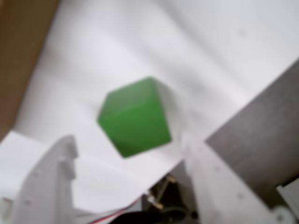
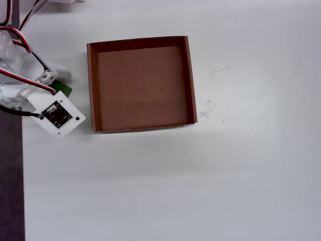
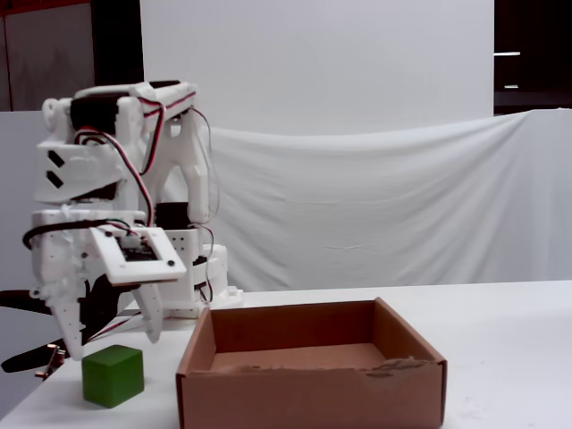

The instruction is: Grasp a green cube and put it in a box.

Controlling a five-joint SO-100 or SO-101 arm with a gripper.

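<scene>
Cube on the worktop, end effector open above it

Cube count is one: a single green cube (image 3: 113, 375) sits on the white worktop (image 3: 509, 331) in the fixed view, just left of the one box (image 3: 313, 371) and apart from its wall. That view alone shows heights: the end effector (image 3: 107, 335) hangs just above the cube, its two white fingers spread wider than the block and holding nothing.

In the overhead view the arm covers nearly all of the cube, leaving only a green sliver (image 2: 63, 88) beside the box's left wall (image 2: 92, 85). This view alone shows the whole brown cardboard floor of the box, with nothing in it.

The blurred wrist view shows the cube (image 1: 135, 116) up close, resting on the worktop between the fingers, one finger (image 1: 51, 182) at lower left. A brown strip of the box (image 1: 18, 51) fills the upper left corner.
</scene>
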